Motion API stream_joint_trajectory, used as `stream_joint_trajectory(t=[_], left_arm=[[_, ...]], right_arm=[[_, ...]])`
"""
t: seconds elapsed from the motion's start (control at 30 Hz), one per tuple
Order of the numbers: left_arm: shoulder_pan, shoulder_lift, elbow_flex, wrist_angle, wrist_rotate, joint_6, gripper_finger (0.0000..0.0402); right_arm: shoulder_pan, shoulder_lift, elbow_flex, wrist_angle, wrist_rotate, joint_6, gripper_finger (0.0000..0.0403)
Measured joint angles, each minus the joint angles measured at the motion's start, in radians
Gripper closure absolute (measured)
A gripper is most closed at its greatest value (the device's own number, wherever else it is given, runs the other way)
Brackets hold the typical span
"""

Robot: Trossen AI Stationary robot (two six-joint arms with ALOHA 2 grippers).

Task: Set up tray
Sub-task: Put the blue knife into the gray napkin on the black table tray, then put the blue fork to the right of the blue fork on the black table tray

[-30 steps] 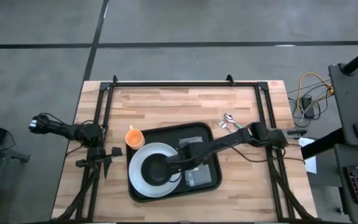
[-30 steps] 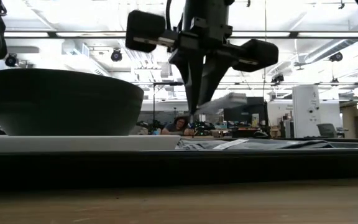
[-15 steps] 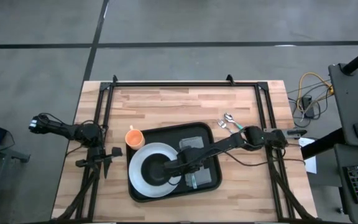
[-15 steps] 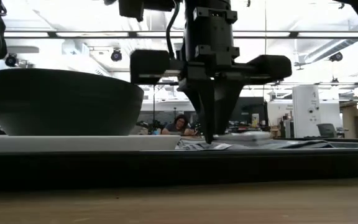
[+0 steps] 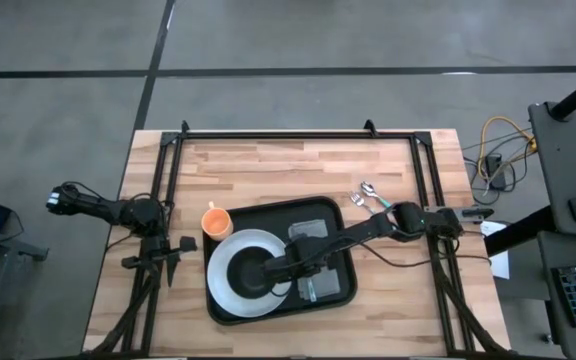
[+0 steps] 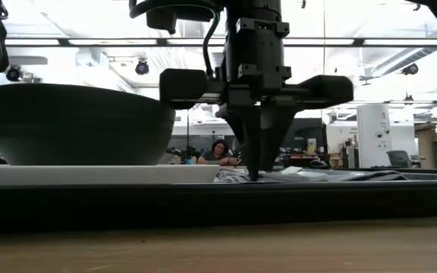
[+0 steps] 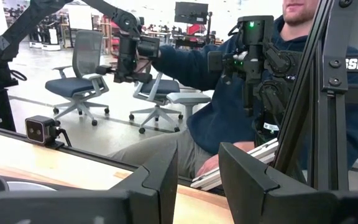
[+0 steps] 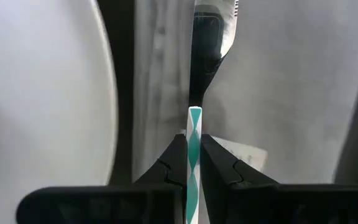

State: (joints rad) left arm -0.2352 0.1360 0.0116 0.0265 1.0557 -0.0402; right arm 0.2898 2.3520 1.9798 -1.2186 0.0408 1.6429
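The black tray (image 5: 333,212) lies mid-table. It holds a white plate (image 5: 222,283) with a dark bowl (image 5: 251,272) on it and a grey napkin (image 5: 320,284) on its right half. My right gripper (image 5: 301,270) points down over the napkin beside the plate, shut on a utensil (image 8: 205,43) that has a metal head and a teal-and-white handle. My left gripper (image 7: 197,180) stands open at the table's left edge, holding nothing. My right gripper pinches the utensil's teal-and-white handle (image 8: 194,134) between its two fingers (image 8: 219,163), near where the handle meets the metal neck. The fingers come from above, pointing down, and lie across the utensil. The utensil lies level at the napkin's surface (image 6: 309,175), beside the plate.
An orange cup (image 5: 215,221) stands in the tray's far left corner. More cutlery (image 5: 366,196) lies on the wood right of the tray. A black frame (image 5: 298,133) borders the table. A person sits beyond the left arm (image 7: 241,99).
My right gripper has gone down toward the napkin, still shut on the utensil. The utensil, which was tilted upward and clear of the tray, now lies level at the napkin.
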Motion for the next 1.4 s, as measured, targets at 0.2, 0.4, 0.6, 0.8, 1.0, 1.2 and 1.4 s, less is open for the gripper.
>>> stream_joint_trajectory(t=[0.2, 0.4, 0.6, 0.8, 1.0, 1.2, 1.4], left_arm=[[0.000, 0.000, 0.000, 0.000, 0.000, 0.000, 0.0304], [0.000, 0.000, 0.000, 0.000, 0.000, 0.000, 0.0304], [0.000, 0.000, 0.000, 0.000, 0.000, 0.000, 0.0304], [0.000, 0.000, 0.000, 0.000, 0.000, 0.000, 0.0304], [0.000, 0.000, 0.000, 0.000, 0.000, 0.000, 0.0304], [0.000, 0.000, 0.000, 0.000, 0.000, 0.000, 0.0304], [0.000, 0.000, 0.000, 0.000, 0.000, 0.000, 0.0304]], right_arm=[[-0.007, 0.000, -0.014, 0.036, 0.013, -0.015, 0.0390], [-0.009, 0.000, -0.045, 0.065, 0.011, -0.027, 0.0389], [-0.015, -0.003, -0.071, 0.109, -0.018, -0.027, 0.0346], [-0.014, -0.003, -0.066, 0.104, -0.019, -0.042, 0.0282], [-0.016, -0.003, -0.048, 0.100, -0.015, -0.058, 0.0237], [-0.020, -0.003, -0.026, 0.088, -0.016, -0.083, 0.0217], [-0.020, -0.005, 0.007, 0.031, -0.015, -0.097, 0.0214]])
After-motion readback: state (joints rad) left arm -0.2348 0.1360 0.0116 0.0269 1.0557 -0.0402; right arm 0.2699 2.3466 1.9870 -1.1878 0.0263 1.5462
